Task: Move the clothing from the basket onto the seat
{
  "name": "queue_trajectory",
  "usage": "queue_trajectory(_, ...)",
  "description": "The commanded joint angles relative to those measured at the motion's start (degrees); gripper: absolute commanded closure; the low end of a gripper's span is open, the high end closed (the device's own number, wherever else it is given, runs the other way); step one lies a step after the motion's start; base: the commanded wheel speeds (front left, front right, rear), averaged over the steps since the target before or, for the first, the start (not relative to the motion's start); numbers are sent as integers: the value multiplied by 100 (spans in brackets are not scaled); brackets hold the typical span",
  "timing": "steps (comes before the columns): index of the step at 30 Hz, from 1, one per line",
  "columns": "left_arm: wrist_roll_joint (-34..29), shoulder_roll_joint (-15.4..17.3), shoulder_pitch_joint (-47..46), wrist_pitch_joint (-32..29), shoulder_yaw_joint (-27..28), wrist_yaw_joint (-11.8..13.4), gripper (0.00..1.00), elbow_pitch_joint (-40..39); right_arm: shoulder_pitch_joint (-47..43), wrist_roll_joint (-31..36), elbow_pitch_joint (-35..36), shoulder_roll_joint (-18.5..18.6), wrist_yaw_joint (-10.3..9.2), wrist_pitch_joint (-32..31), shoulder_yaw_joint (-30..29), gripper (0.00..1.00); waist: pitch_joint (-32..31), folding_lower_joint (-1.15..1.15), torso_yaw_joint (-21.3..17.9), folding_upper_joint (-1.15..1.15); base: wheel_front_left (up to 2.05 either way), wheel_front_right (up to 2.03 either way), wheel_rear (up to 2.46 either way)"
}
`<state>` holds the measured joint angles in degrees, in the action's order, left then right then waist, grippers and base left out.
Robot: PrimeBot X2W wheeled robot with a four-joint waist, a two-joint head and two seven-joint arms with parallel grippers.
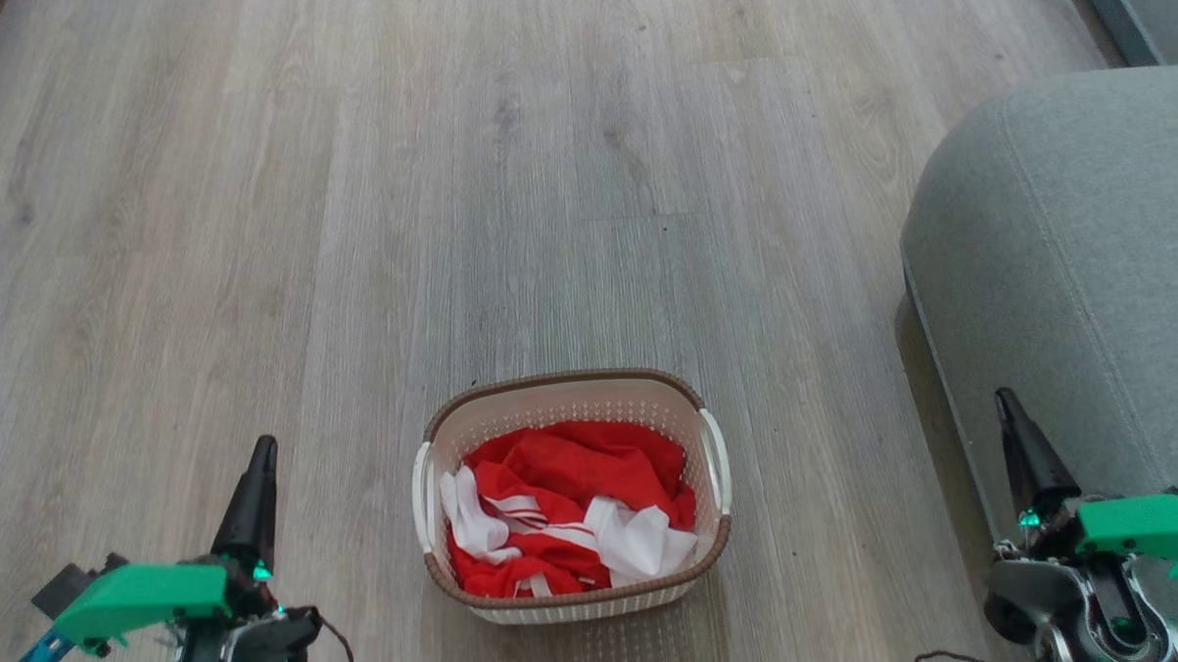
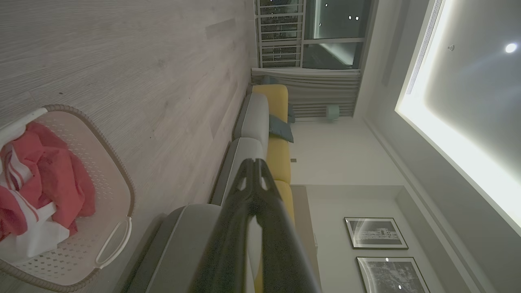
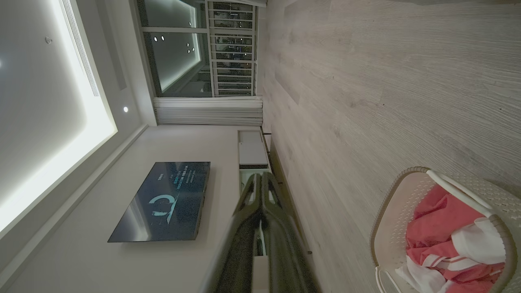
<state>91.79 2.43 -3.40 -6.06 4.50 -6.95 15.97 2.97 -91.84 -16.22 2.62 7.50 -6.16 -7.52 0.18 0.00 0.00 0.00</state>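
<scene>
The clothing [image 1: 566, 508] lies in the basket [image 1: 563, 384] on the floor [image 1: 447, 179], left of the seat [image 1: 1066, 236]. The left gripper [image 1: 261, 452] and right gripper [image 1: 1005, 403] are closed, empty.

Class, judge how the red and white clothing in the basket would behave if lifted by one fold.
The clothing lies crumpled in soft folds, so it would probably hang limp. Its pieces overlap in the basket, so one may drag another up. It looks thin, likely light.

I see bright red clothing [image 1: 574, 464] with white panels and thin stripes, a cream perforated basket [image 1: 553, 411] rimmed brown, a grey-green seat [image 1: 1066, 256], pale wood-grain floor [image 1: 349, 183].
</scene>
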Motion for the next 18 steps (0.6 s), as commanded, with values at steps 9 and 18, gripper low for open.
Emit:
queue_trajectory(9,40,44,-279,-41,200,-54,100,-194,321,-34,220,26,-1,-31,102,100,0,0,0,0,0,0,0)
queue_trajectory(18,40,44,-279,-41,200,-54,100,-194,321,-34,220,26,-1,-31,102,100,0,0,0,0,0,0,0)
